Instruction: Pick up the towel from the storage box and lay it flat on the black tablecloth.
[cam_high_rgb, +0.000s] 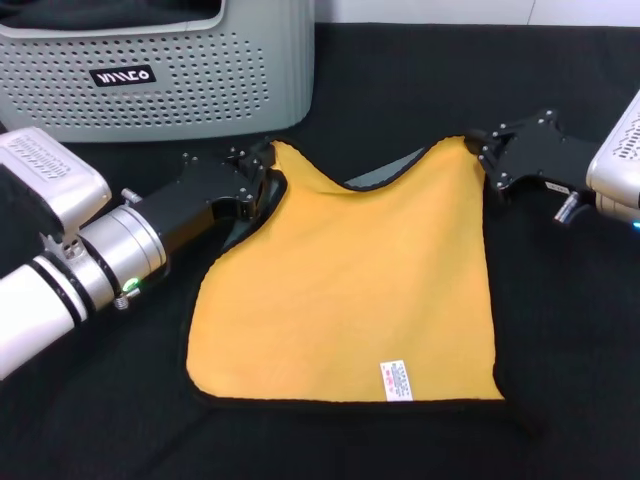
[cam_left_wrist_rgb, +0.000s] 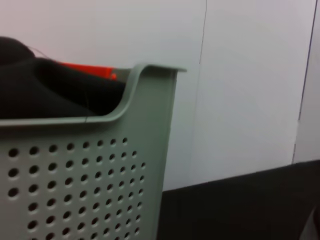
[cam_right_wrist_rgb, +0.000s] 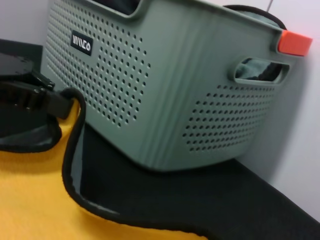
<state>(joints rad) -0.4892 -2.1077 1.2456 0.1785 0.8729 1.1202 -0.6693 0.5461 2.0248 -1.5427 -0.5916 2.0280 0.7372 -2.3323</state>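
- Currently, the towel (cam_high_rgb: 345, 300) lies yellow face up on the black tablecloth (cam_high_rgb: 560, 330), outside the storage box (cam_high_rgb: 160, 70).
- Left tool (cam_high_rgb: 262, 170) grips the far-left corner; right tool (cam_high_rgb: 483, 152) grips the far-right corner.
- Far edge sags between both tools; near edge already rests flat, so release appears to be next.

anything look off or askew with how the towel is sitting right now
The yellow plush towel is not flat yet: its two far corners are lifted by the left gripper and right gripper, and the far edge sags between them, showing the grey-blue underside, above the black tablecloth.
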